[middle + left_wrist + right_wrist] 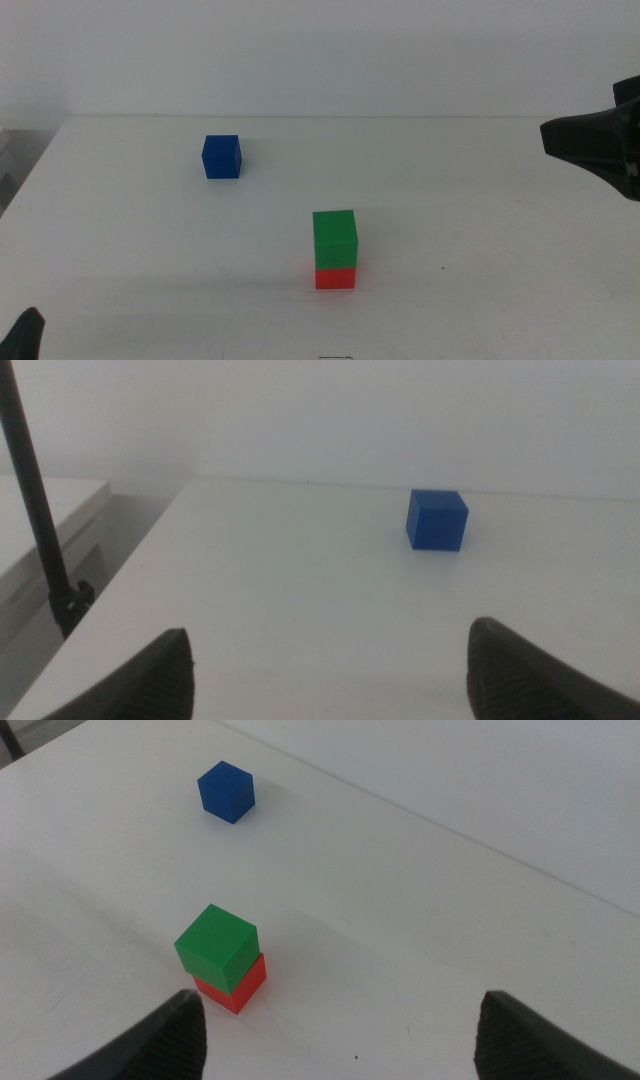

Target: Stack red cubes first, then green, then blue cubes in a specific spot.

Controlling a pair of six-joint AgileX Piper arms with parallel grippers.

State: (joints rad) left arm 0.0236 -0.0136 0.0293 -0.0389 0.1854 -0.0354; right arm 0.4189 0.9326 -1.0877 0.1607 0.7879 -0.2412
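On the white table (120, 250), the green cube (334, 238) sits atop the red cube (335, 277) near the middle front. Far and to the left, well apart, stands the blue cube (221, 156). Both the left tool (330, 670) and right tool (340, 1035) are spread wide, holding nothing.
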